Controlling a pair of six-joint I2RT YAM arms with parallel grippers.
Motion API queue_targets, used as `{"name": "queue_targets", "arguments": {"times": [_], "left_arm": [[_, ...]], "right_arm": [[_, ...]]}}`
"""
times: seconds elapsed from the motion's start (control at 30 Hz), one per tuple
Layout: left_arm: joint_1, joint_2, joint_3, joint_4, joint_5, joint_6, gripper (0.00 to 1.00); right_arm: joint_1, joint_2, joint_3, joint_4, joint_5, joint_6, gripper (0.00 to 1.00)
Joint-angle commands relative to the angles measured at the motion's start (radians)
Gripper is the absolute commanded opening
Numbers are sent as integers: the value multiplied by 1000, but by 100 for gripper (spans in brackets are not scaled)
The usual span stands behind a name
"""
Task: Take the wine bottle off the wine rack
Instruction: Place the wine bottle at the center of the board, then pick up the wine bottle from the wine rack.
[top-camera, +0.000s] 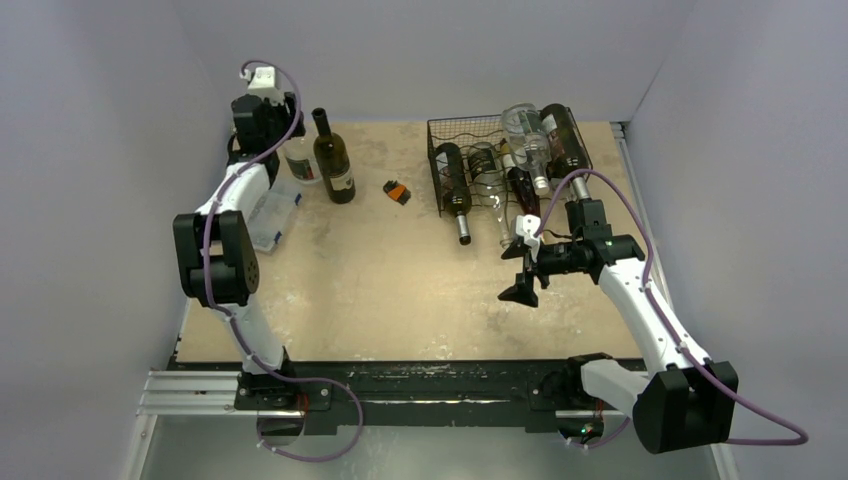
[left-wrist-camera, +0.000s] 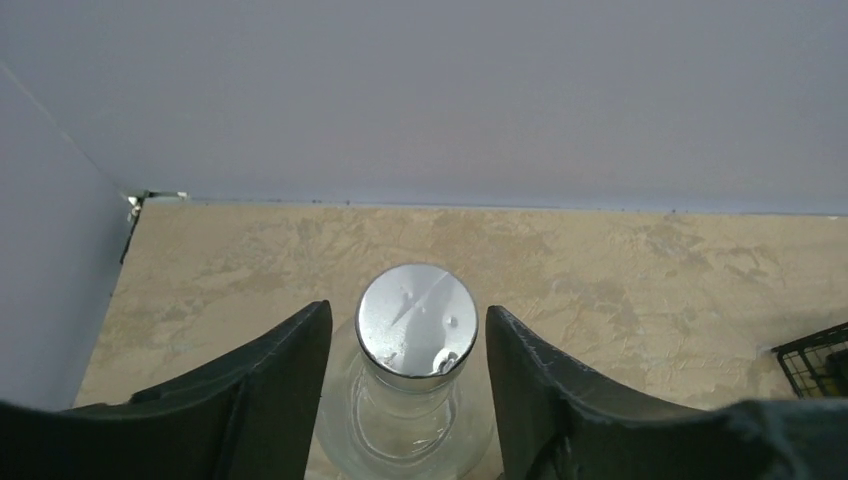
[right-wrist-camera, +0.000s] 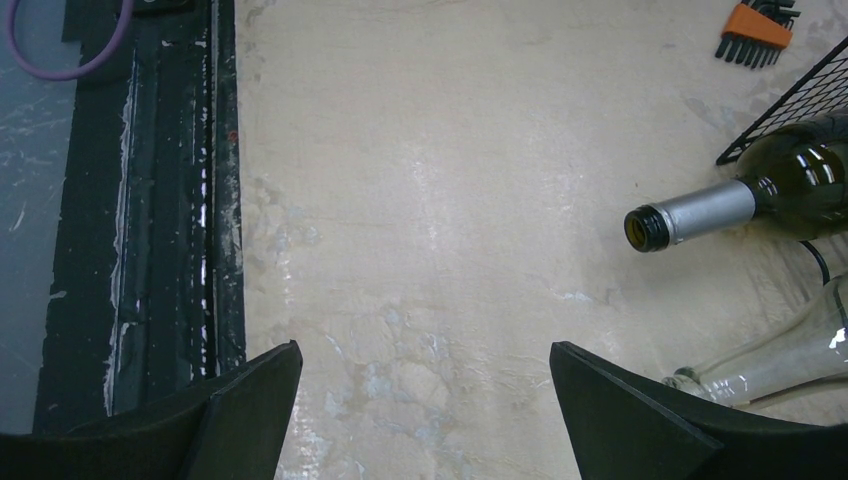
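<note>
As I read it, you are sitting at the hand-off between one bottle and the next. Your left gripper (left-wrist-camera: 408, 318) is straddling the silver cap (left-wrist-camera: 417, 335) of a clear bottle (left-wrist-camera: 405, 425) standing upright at the far left of the table (top-camera: 400, 290), just beside an upright dark bottle (top-camera: 336, 165). Its fingers are standing apart with a gap showing on each side of the cap, so they are pinching nothing. Your right gripper (right-wrist-camera: 425, 350) is hovering over bare table just near of the wine rack (top-camera: 435, 160), spread wide and carrying nothing. The rack is sitting at the far right and is holding several bottles on their sides, with two more lying on top. The likeliest target is the dark green bottle (right-wrist-camera: 800, 185) at the rack's left end. It is lying flat with its silver-sleeved neck poking out of the near side and its mouth looking open, though I cannot be sure from this angle. A clear neck (right-wrist-camera: 770, 360) is lying just right of it. For the next move you are needing to square the spread fingers across one neck, close firmly, and draw it straight toward the near edge without nudging its neighbours.
</note>
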Motion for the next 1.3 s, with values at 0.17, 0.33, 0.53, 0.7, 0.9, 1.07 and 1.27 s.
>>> {"name": "queue_targets", "arguments": {"times": [0.17,0.33,0.53,0.7,0.9,1.07,1.27], "left_arm": [[9,-223,-30,82,-9,9,69],[18,-365,-87,-5,-58,-53,79],[29,-587,-212,-141,-35,-224,94],[30,-736,-303,-329,46,-363,100],[30,-902,-411,-517,257,-407,100],[30,-1052,-562,-533,390,-394,99],[17,-1153,-652,-607,458,-287,95]], "right_arm": [[-5,-28,20,-14,-7,-19,99],[-5,-40,21,-18,-10,-21,99],[-5,-62,24,-15,-42,-20,99],[-13,-80,28,-14,-46,-13,99],[-48,-97,68,-42,-68,7,99],[-50,-108,151,-115,-57,22,99],[-51,-54,330,-114,3,216,99]]}}
